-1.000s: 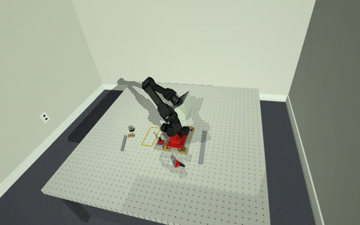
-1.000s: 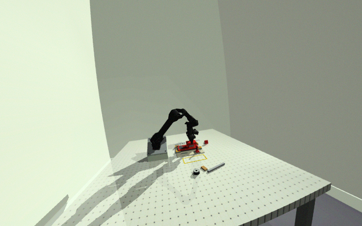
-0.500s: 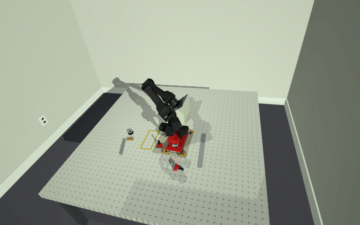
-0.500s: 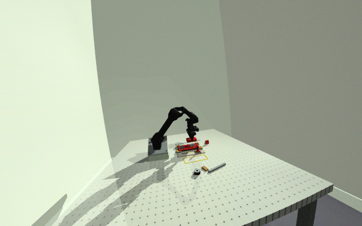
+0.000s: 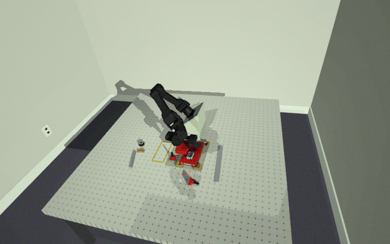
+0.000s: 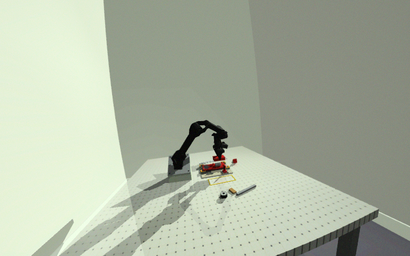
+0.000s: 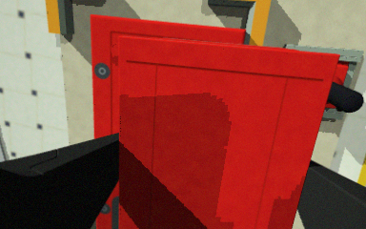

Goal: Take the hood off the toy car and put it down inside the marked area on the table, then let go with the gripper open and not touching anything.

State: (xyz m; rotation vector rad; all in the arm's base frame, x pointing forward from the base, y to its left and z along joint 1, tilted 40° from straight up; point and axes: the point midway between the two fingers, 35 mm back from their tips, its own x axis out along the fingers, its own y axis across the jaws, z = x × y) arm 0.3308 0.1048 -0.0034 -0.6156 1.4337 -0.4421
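Your tool [image 7: 210, 191] is gripping the red hood [image 7: 224, 138] by its two side edges, with one black finger [image 7: 57, 186] on the left edge and the other at the lower right of the wrist view. The fingers are standing wide apart because the hood is a wide panel. In the exterior view you are seeing the hood [image 6: 218, 157] hanging under the tool [image 6: 219, 153], lifted a little above the toy car [image 6: 213, 165] and not touching it. In the wrist view the car body [image 7: 102, 95] is showing behind the hood as a second red panel, shifted up and to the left, with a small grey round piece on it.

The car [image 5: 189, 153] is sitting on a flat base plate [image 5: 203, 159] with orange corners, on the dotted worktop [image 5: 244, 144]. In the top view the hood [image 5: 181, 148] is appearing over the left rear part of the car, and the engine part in grey and white is lying uncovered beside it.

The yellow marked rectangle [image 5: 161, 151] is lying on the worktop just beside the base plate, on its left side in the top view. The hood is not over it yet.

Other things are lying around: a small red piece [image 5: 192, 181] in front of the car, a long grey bar [image 5: 218, 162] to the right, a shorter grey bar [image 5: 132, 158], a small brown block [image 5: 140, 150] and a dark round part [image 5: 140, 142] to the left.
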